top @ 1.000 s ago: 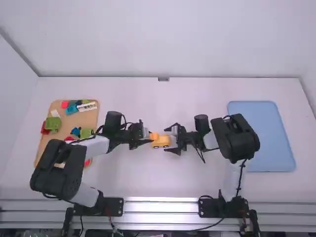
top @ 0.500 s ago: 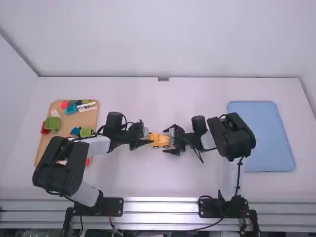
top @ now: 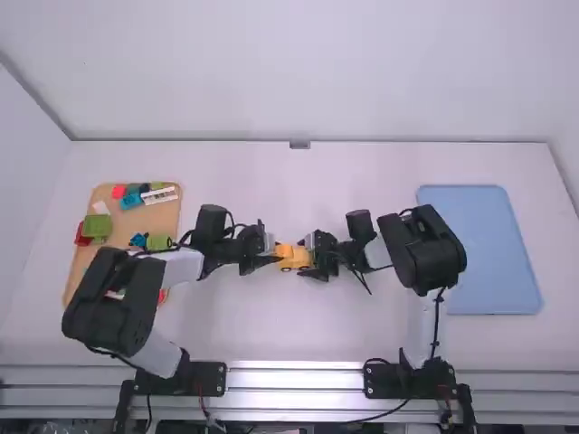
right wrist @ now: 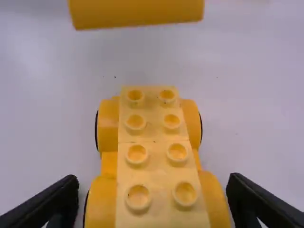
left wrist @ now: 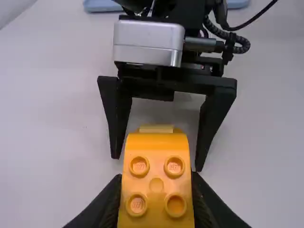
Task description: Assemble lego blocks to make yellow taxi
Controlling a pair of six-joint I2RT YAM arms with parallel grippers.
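Between the two arms in the high view are the yellow block (top: 283, 249) and the yellow car base (top: 300, 262), with my left gripper (top: 275, 254) on the left and my right gripper (top: 310, 255) on the right. In the left wrist view my left gripper (left wrist: 156, 202) is shut on the studded block (left wrist: 156, 185). Beyond it, the right gripper (left wrist: 157, 161) has its fingers spread. The right wrist view has the wheeled base (right wrist: 152, 166) between the open fingers of my right gripper (right wrist: 153, 202); the block (right wrist: 137, 12) is apart from its studs, past its far end.
A wooden tray (top: 167, 217) with several coloured blocks, including a green one (top: 97, 226), lies at the left, partly under the left arm. On the right is a blue tray (top: 479, 249), beside the right arm.
My right gripper has moved left over the car base, and its fingers stand somewhat closer together. The left gripper has stayed nearly still with the block.
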